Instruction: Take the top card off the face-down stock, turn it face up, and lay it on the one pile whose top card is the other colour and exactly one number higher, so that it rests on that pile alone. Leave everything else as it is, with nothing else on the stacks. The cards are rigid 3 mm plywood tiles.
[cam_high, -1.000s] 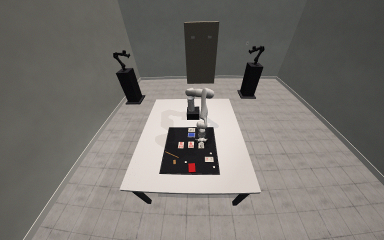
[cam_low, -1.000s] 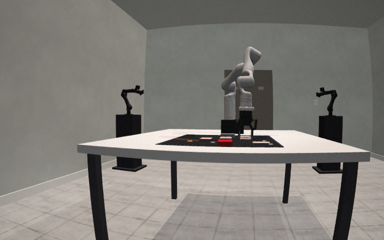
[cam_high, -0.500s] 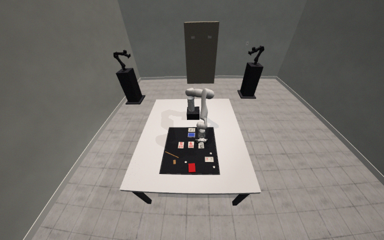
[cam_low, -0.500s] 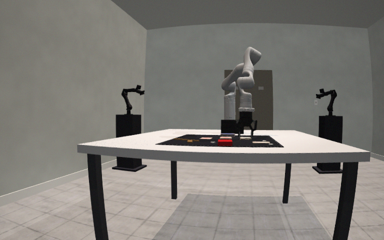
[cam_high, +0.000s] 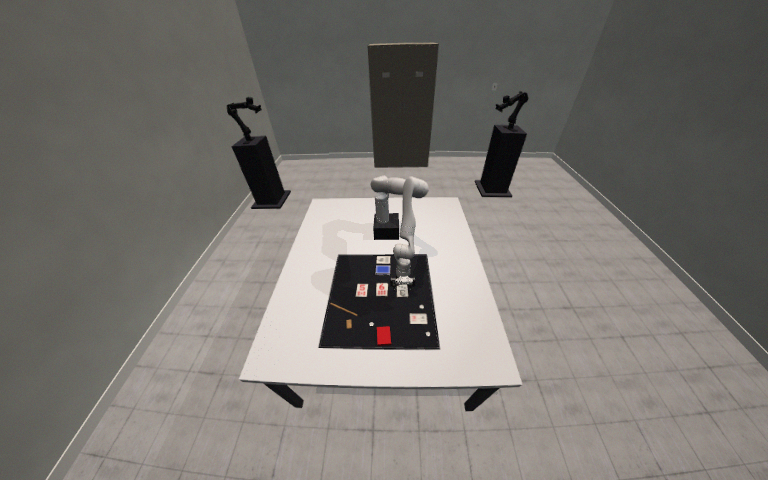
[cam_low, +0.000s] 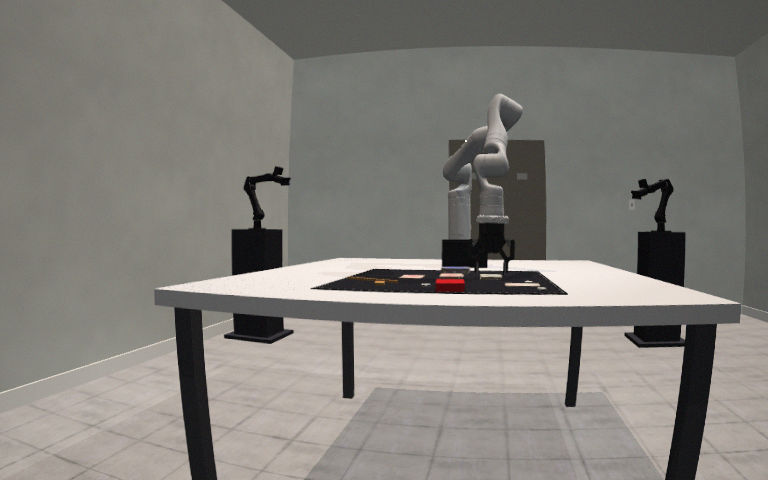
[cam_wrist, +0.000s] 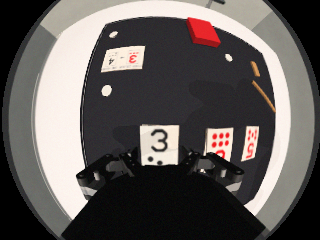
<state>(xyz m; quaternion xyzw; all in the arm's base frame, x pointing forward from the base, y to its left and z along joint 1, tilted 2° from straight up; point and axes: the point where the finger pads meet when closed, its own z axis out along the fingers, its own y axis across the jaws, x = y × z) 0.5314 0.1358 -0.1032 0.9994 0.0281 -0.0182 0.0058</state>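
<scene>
My gripper (cam_high: 403, 281) (cam_low: 492, 273) (cam_wrist: 159, 152) is open, pointing down, with its fingers on either side of a white card (cam_high: 402, 291) (cam_wrist: 159, 142) showing a black 3. That card lies at the right of the row in the top view; its near end is hidden in the wrist view. Beside it lie a red 6 card (cam_high: 381, 289) (cam_wrist: 219, 142) and a red 5 card (cam_high: 361, 290) (cam_wrist: 251, 142). The blue-backed stock (cam_high: 382, 270) lies behind the row. Whether the black 3 touches a finger or what lies under it cannot be told.
A face-up card (cam_high: 382, 259) lies behind the stock. A card with 3 and 4 (cam_high: 417, 318) (cam_wrist: 122, 59), a red block (cam_high: 384, 335) (cam_low: 450, 285) (cam_wrist: 203, 32), a wooden stick (cam_high: 343, 309), a small wooden block (cam_high: 348, 323) and white pieces lie on the black mat (cam_high: 396, 312).
</scene>
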